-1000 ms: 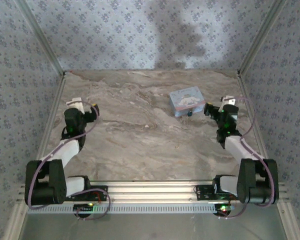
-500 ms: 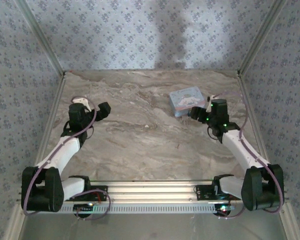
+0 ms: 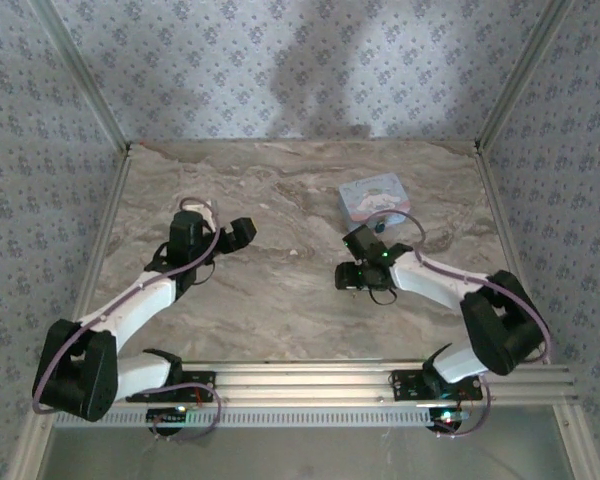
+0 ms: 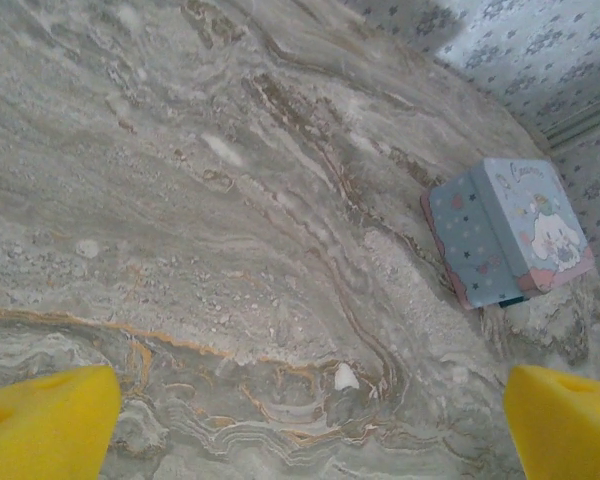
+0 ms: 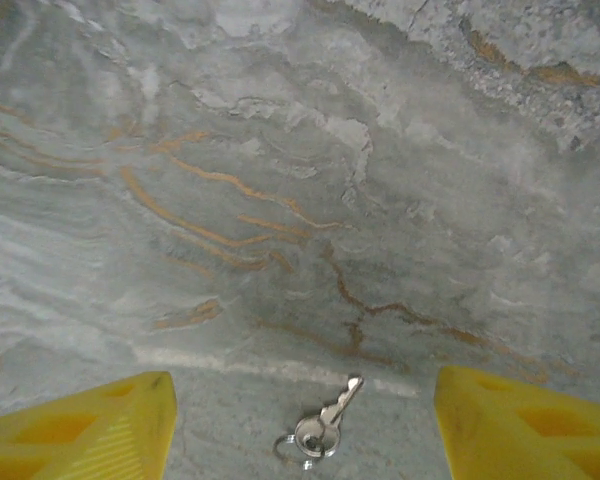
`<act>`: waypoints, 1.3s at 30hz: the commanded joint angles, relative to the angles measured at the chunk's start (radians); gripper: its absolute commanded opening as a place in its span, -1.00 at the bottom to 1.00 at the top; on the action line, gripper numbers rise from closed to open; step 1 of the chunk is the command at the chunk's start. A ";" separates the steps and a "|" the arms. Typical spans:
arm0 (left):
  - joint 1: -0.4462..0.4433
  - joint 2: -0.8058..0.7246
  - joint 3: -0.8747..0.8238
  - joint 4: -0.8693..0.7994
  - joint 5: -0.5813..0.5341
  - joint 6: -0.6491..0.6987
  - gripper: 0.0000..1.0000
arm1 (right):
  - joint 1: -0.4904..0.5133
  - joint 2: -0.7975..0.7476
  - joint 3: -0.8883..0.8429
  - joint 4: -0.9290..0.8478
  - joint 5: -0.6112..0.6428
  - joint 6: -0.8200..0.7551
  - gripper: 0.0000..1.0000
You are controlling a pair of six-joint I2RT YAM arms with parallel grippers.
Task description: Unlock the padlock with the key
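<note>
**Key pick-up: handling notes**

1. Position. The key [image 5: 321, 424] lies flat on the tabletop [image 5: 280, 150], between the yellow fingers [image 5: 90, 430] of the right gripper [image 5: 305, 385]. Its jaws stand wide apart, with nothing in them. The left gripper [image 4: 310, 400] is likewise spread and empty, and looks across at the tin [image 4: 500, 225]. The padlock [image 4: 521, 289] shows as a small blue-green speck at the middle of the tin's near side, too small for me to read any detail.

2. Appearance. The key is small and silvery, on a thin split ring. The blade points up and to the right in the right wrist view, with the head and ring at the lower end.

3. Handling, as I judge it. The key is light, stiff, thin and slick, and it may skate on the stone when pinched. I would take it by the head, leaving the blade free. The padlock looks light enough to slide, so I would have the left gripper clamp its body before inserting the key
</note>
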 commanded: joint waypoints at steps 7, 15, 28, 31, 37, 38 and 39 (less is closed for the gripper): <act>-0.023 0.018 0.043 0.021 -0.012 -0.008 0.96 | 0.017 0.074 0.047 -0.037 0.072 0.078 0.22; -0.030 0.024 0.053 0.016 -0.013 -0.004 0.96 | 0.032 0.082 0.042 -0.083 0.071 0.082 0.03; -0.035 0.034 0.056 0.013 -0.013 -0.004 0.96 | 0.062 0.068 0.019 -0.123 0.065 0.092 -0.18; -0.034 0.035 0.057 0.011 -0.013 -0.005 0.96 | 0.069 0.066 0.018 -0.130 0.066 0.095 -0.22; -0.036 0.037 0.059 0.010 -0.014 -0.004 0.96 | 0.074 0.062 0.015 -0.136 0.069 0.098 -0.27; -0.036 0.036 0.059 0.010 -0.014 -0.005 0.96 | 0.075 0.062 0.014 -0.138 0.067 0.101 -0.29; -0.036 0.036 0.060 0.008 -0.014 -0.005 0.96 | 0.075 0.061 0.014 -0.139 0.067 0.101 -0.30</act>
